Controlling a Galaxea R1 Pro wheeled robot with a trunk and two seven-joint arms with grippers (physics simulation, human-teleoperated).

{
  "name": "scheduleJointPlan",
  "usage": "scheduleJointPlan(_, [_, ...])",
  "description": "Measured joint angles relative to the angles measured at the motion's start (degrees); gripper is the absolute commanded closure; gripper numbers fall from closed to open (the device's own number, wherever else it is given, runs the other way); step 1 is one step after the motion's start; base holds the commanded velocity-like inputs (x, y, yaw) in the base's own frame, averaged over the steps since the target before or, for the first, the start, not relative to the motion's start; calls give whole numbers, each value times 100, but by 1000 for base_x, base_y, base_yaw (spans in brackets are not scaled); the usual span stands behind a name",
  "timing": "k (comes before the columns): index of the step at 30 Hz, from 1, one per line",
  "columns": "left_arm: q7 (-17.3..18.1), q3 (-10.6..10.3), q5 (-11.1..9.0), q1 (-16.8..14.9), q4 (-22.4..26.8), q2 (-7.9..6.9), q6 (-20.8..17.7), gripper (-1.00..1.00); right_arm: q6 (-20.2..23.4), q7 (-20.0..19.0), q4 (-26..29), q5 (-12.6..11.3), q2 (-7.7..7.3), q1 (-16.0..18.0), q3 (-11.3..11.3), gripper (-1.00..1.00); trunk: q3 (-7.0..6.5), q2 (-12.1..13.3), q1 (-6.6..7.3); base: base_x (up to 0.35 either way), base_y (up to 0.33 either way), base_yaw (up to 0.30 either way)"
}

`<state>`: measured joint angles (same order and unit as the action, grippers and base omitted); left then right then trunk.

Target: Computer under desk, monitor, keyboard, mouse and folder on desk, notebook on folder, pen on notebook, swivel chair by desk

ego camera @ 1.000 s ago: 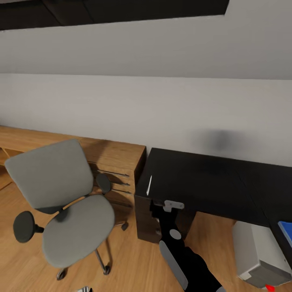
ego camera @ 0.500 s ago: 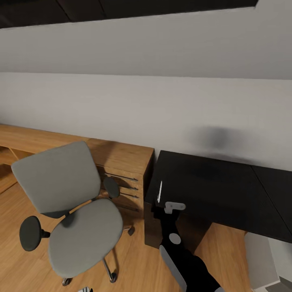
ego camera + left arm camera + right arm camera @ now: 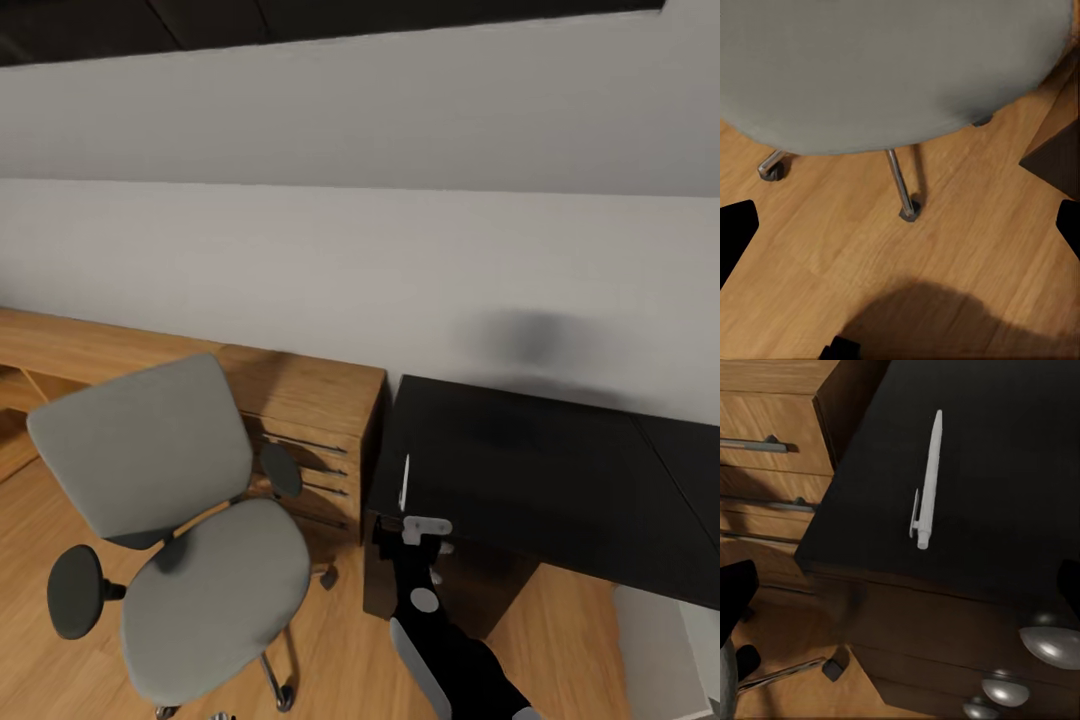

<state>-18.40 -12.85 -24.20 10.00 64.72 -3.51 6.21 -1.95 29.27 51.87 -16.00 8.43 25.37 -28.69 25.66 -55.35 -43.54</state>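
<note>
Pale grey wall and warm wooden floor [image 3: 60, 520] frame the workspace. At four o'clock in the head view stands the desk [image 3: 540, 480], long and black, with the pen [image 3: 404, 482] lying on its near left corner, touching nothing else. A light wooden drawer unit [image 3: 310, 420] sits just beside the desk's left end. At eight o'clock is the swivel chair [image 3: 190, 540], its seat bare. The right gripper [image 3: 425, 526] hovers at the desk's front edge near the pen, fingers spread and holding nothing. The left gripper [image 3: 900, 225], likewise spread and unladen, hangs over the floor by the chair's chrome base [image 3: 900, 184].
</note>
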Motion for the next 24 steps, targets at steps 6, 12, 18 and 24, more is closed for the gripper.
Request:
scheduleJointPlan(6, [-5,-82,5,2,-41,-1,-3,-100,-2,-1,-281,6,110,99,6,-100,0,0,-1,123,102,0])
scheduleJointPlan(12, [-5,-94,9,1,-44,-1,-4,-100,3,2,-557,5,118,260,11,-100,0,0,0,84,49,0])
scheduleJointPlan(18, [-3,-96,9,0,-44,-1,-4,-100,4,6,-735,-1,118,353,16,-100,0,0,-1,140,57,0])
scheduleJointPlan(24, [-5,-137,10,2,-52,1,-11,-100,-2,5,-1125,-10,118,593,33,-100,0,0,-2,17,7,0])
